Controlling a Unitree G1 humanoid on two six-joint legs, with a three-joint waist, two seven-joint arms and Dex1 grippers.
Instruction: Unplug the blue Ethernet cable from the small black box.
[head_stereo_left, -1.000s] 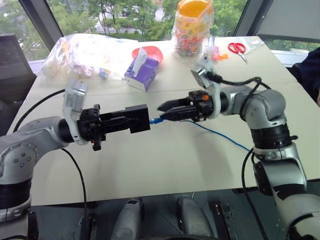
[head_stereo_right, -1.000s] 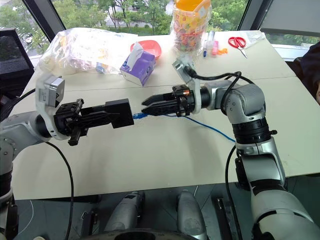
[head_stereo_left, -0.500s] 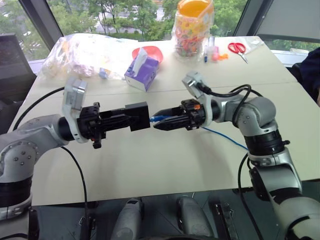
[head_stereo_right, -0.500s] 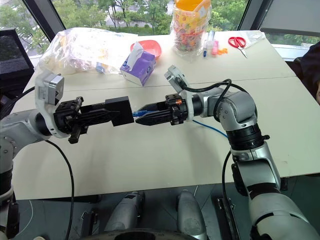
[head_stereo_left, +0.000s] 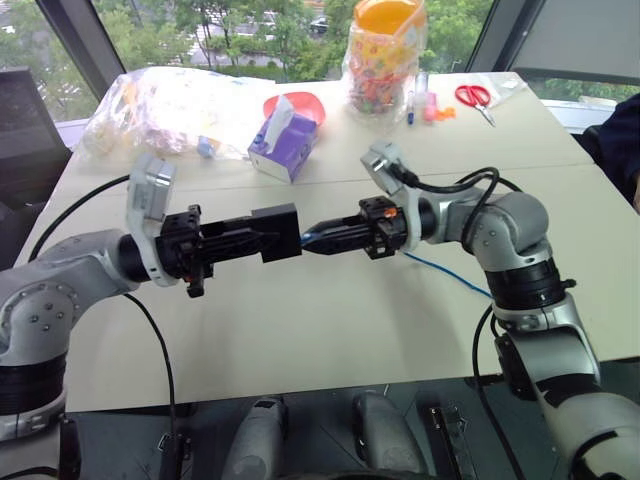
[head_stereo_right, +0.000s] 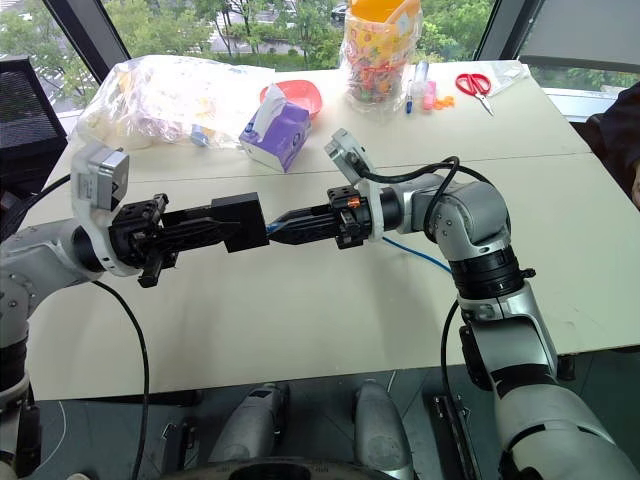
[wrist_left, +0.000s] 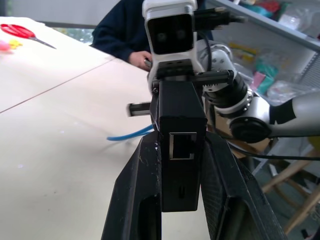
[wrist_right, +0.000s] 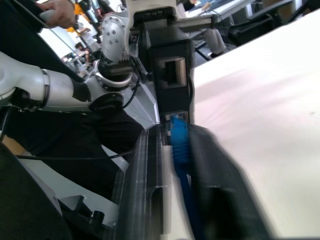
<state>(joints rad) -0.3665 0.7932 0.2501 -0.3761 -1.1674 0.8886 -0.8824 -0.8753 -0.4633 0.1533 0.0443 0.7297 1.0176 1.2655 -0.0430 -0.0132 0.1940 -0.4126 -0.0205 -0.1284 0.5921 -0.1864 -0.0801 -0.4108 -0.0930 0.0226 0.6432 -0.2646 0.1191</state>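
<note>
the left gripper (head_stereo_left: 262, 238) is clamped on the small black box (head_stereo_left: 276, 233), held above the table (head_stereo_left: 330, 330). the right gripper (head_stereo_left: 318, 240) is closed on the blue ethernet cable (wrist_right: 180, 142) at its plug, just beside the box's port; the cord trails behind it.

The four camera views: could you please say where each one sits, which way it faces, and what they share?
Left eye and right eye views: on the head, looking forward and down over both arms and the table.
Left wrist view: along the left gripper, shut on the small black box.
Right wrist view: along the right gripper, shut on the blue Ethernet cable.
Shared: every view shows the box and the cable.
</note>
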